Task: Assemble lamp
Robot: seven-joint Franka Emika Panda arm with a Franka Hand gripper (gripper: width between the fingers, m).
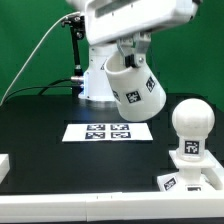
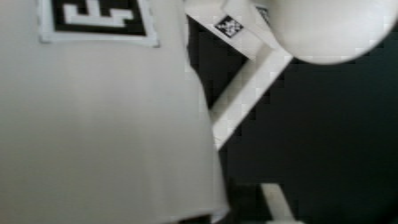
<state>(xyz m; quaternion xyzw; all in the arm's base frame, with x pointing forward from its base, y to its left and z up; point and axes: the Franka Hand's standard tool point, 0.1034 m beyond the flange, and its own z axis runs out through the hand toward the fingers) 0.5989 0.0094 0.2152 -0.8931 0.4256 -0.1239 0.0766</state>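
Note:
My gripper (image 1: 127, 57) is shut on the white tapered shade (image 1: 134, 90) and holds it tilted in the air above the marker board, with a tag facing the camera. The round bulb (image 1: 190, 120) stands upright on the low angular base (image 1: 191, 174) at the exterior view's right, near the table's front. The shade is up and to the left of the bulb, apart from it. In the wrist view the shade (image 2: 98, 120) fills most of the picture. The bulb (image 2: 333, 30) and a slanted white edge of the base (image 2: 249, 92) show beyond it. My fingertips are hidden.
The marker board (image 1: 103, 131) lies flat on the black table under the shade. The big white robot pedestal (image 1: 95, 88) stands behind it. A white block (image 1: 3, 166) pokes in at the exterior view's left edge. A green backdrop closes the back.

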